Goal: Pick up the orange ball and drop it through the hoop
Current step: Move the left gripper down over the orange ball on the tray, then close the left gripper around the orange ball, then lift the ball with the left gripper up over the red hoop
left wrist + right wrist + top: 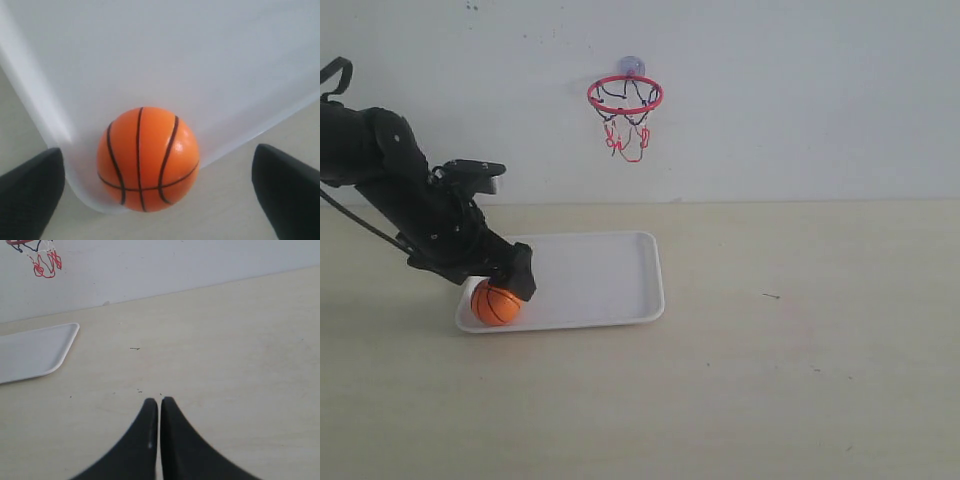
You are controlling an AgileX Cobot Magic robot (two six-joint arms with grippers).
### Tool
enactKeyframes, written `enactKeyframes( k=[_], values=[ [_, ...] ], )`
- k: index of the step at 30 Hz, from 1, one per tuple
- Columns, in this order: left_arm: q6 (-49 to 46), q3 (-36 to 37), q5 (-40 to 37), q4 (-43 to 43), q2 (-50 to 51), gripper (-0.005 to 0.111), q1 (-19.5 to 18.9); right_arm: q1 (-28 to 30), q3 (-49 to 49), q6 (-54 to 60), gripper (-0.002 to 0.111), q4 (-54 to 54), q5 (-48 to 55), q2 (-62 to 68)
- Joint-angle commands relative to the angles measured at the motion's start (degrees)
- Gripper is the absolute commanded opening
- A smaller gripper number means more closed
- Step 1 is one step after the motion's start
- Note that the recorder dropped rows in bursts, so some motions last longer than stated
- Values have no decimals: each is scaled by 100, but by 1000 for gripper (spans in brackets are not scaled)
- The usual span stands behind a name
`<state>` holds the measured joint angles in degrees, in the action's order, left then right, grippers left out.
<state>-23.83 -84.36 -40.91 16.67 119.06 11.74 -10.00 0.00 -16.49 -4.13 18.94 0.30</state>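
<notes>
The orange ball (pixel 147 159) sits in the near left corner of a white tray (pixel 610 265), tucked against the raised rim where the two edges meet. The tray lies on a pale table (pixel 800 350). The hoop (pixel 625 95) hangs on the far wall, higher up and to the right of the ball, well apart from it.

The left gripper (pixel 157 165) hovers over that corner with its jaws wide apart and the ball centred between them. Neither finger (pixel 30 195) touches the ball. Both black fingers appear to sit over the table just outside the tray's rim rather than over the tray floor. The right gripper (pixel 160 410) hangs over bare table to the right of the tray, its fingers pressed together with nothing between them.

The ball looks small and light, with a smooth, slightly glossy skin that shows a highlight. It is probably rubber or foam with a little give, though the pictures cannot confirm this. Being round, it is likely to roll or squirt out of an off-centre pinch. The safest hold is across its widest middle, with the fingers on opposite sides at equal height. The rim is the main hazard: a finger coming down on it could tip the tray or stop short of the ball's middle.
</notes>
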Motion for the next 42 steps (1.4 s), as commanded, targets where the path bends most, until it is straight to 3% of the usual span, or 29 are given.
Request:
enactKeyframes(
  k=[1, 9, 12, 15, 22, 26, 37, 42],
  values=[
    [-28, -34, 15, 2, 117, 91, 28, 26, 0, 24, 1, -47, -47, -30],
    [-28, -34, 22, 2, 297, 90, 28, 26, 0, 34, 1, -47, -47, -30],
    [-28, -34, 60, -5, 297, 86, 28, 26, 0, 23, 1, -47, -47, -30],
    [-28, -34, 60, -5, 297, 71, 28, 26, 0, 23, 1, -47, -47, -30],
    [-28, -34, 60, -5, 297, 22, 28, 26, 0, 35, 1, -47, -47, -30],
    [-223, -34, 60, -5, 284, 4, 28, 26, 0, 24, 1, -47, -47, -30],
    [-1048, -1034, 607, 112, -153, 4, 28, 26, 0, 35, 1, -47, -47, -30],
    [-1850, -1807, 917, 981, -140, 4, 28, 26, 0, 35, 1, -47, -47, -30]
  ],
)
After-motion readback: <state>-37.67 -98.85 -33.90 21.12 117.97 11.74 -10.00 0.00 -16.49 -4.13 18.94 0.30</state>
